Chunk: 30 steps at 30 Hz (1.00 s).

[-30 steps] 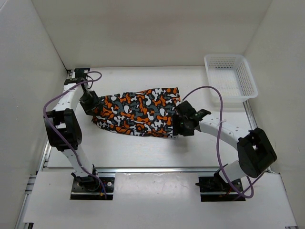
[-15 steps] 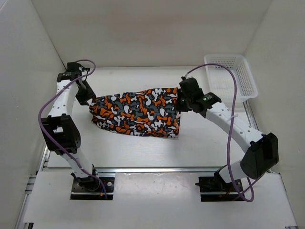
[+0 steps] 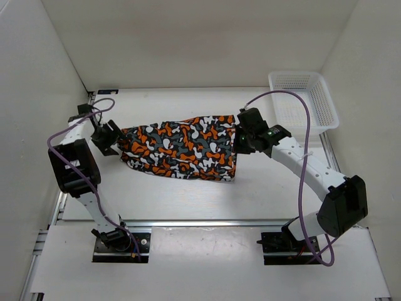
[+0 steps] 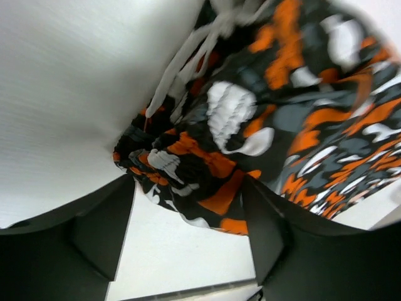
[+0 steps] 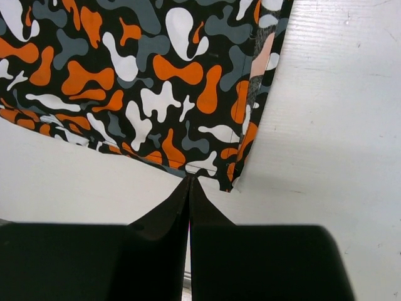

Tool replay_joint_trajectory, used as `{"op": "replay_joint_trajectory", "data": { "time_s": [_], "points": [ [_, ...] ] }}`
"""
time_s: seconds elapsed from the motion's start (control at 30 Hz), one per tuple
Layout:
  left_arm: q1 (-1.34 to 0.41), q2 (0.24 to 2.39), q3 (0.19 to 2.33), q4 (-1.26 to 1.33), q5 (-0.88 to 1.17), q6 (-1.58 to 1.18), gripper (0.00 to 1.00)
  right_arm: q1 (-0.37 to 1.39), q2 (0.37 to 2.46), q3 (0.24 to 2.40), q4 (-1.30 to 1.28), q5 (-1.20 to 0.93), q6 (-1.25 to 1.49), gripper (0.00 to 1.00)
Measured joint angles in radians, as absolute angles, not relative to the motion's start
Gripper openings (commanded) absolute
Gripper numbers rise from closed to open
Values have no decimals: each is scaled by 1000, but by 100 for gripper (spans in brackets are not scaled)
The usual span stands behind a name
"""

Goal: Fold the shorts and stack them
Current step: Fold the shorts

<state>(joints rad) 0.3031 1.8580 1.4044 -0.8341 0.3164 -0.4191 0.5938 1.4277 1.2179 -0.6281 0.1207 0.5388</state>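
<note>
Right wrist view: the right gripper [image 5: 189, 180] is closed tight, tips well above the hem of the shorts [image 5: 144, 81]. Only the left wrist view shows the left gripper [image 4: 188, 188] spread wide around the bunched waistband. From above, the shorts lie mid-surface [image 3: 188, 194], with the basket [image 3: 294, 74] at 2 o'clock.

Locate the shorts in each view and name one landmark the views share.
Top external: shorts lie mid-table, centre of the picture.
Left wrist: bunched end with white drawstring, centre and upper right.
Right wrist: hem corner, upper left and centre.
Shared landmark: the white table beneath them.
</note>
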Motion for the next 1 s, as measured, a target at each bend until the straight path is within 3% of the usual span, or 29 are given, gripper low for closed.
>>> {"op": "replay_joint_trajectory", "data": {
  "time_s": [0.23,0.3,0.47,0.63,0.67,0.7,0.77,1.0],
  "points": [
    [303,1919,1315,-809,353,-419,83,594,1427,1214,-630,109,540,1],
    [303,1927,1305,-807,348,-424,79,594,1427,1214,-630,106,540,1],
    [304,1929,1298,-807,306,-445,54,594,1427,1214,-633,102,540,1],
    [304,1940,1296,-808,260,-465,42,594,1427,1214,-635,102,542,1],
    [304,1940,1296,-809,257,-467,33,594,1427,1214,-635,102,542,1],
    [304,1940,1296,-811,251,-471,32,594,1426,1214,-635,102,543,1],
    [304,1940,1296,-812,237,-475,35,594,1424,1214,-635,102,543,1],
    [300,1931,1296,-830,179,-479,68,596,1420,1214,-636,102,547,0]
  ]
}}
